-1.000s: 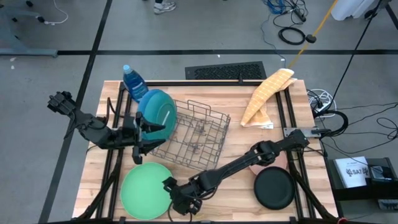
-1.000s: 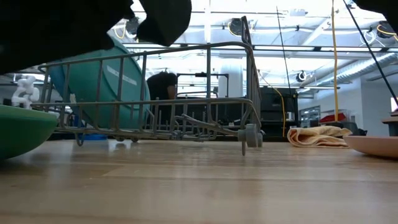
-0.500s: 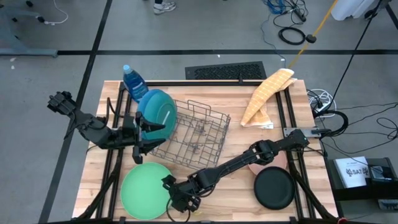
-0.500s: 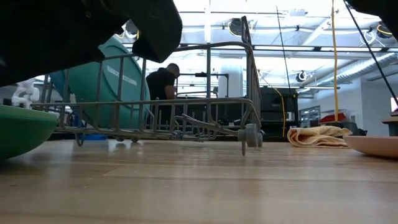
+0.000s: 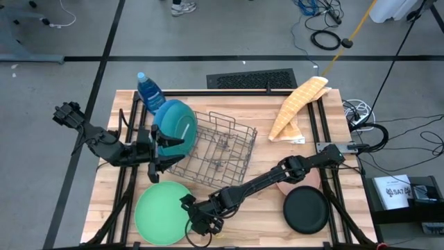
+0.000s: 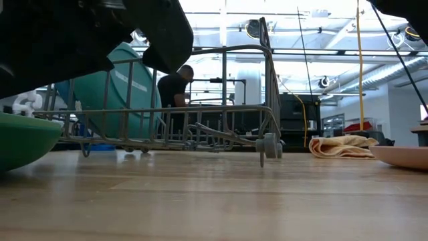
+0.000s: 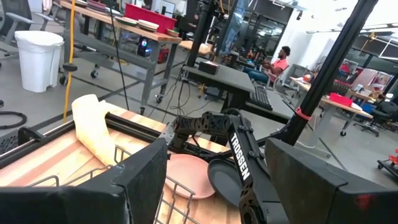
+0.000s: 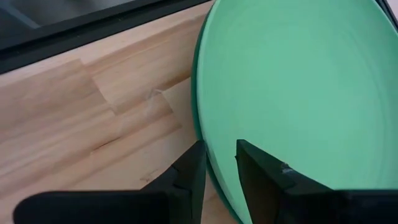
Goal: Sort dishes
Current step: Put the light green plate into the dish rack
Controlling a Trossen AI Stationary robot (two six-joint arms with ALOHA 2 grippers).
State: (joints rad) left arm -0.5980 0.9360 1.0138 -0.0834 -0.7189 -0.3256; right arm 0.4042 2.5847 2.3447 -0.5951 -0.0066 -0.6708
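The light green plate (image 5: 156,212) lies flat on the table at the near left; it also shows in the low view (image 6: 20,140). My right gripper (image 5: 193,223) is at its right rim, closing on it (image 8: 221,171). The dark green plate (image 5: 177,121) stands on edge in the left end of the grey wire rack (image 5: 222,149), with a blue plate's edge (image 5: 155,121) behind it. My left gripper (image 5: 163,147) is open and empty beside that end of the rack (image 7: 217,186). The black plate (image 5: 306,210) lies at the near right. The pink plate (image 5: 283,186) is mostly hidden under my right arm. My right gripper has the light green plate's right rim (image 8: 208,158) between its two fingers. One finger (image 8: 186,177) is outside the rim over the table and the other is over the plate's inside. The fingers come from the table's right, slanting down. The plate rests on the table.
A blue bottle (image 5: 148,89) stands at the far left behind the rack. A yellow cloth (image 5: 295,107) lies at the far right. My right arm stretches across the near half of the table. Bare wood shows between the rack and the near edge.
My right gripper has closed a little more on the light green plate's rim. The plate has stayed where it was.
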